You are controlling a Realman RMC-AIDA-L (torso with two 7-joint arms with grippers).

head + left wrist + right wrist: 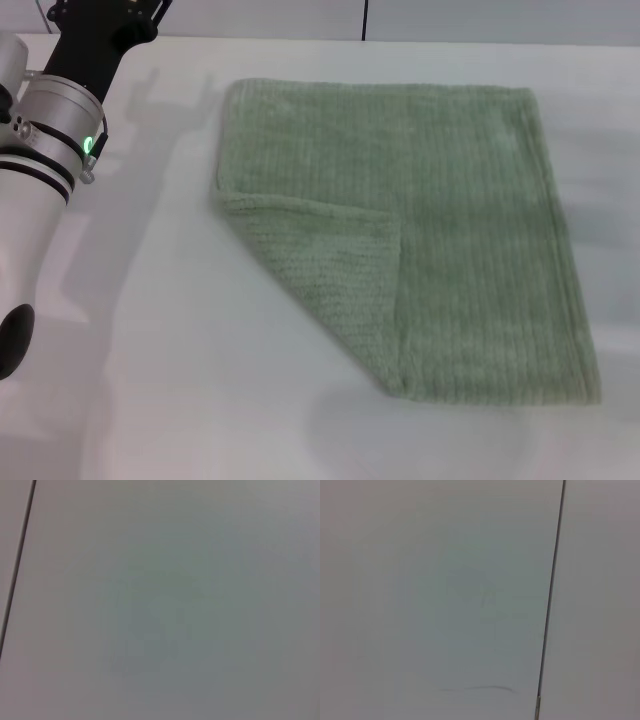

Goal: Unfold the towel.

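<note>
On the white table (150, 400) the towel (470, 230) fills the middle and right of the head frame, lying flat except for its lower-left corner, folded over itself as a triangular flap (330, 270). I judge I am still before the grasp, and next I must reach that flap's edge and peel it back outward. My left arm (50, 130) sits at the upper left, well apart from the towel; whether my left tool is wide or narrow I cannot tell, and my right tool is out of sight.

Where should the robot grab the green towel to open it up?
Probably the tip of the folded-over corner of the towel, the loose triangular flap lying on top. The left arm sits on that side, so I'd come down from above, pinch only that top layer, and pull toward the near left of the table.
</note>
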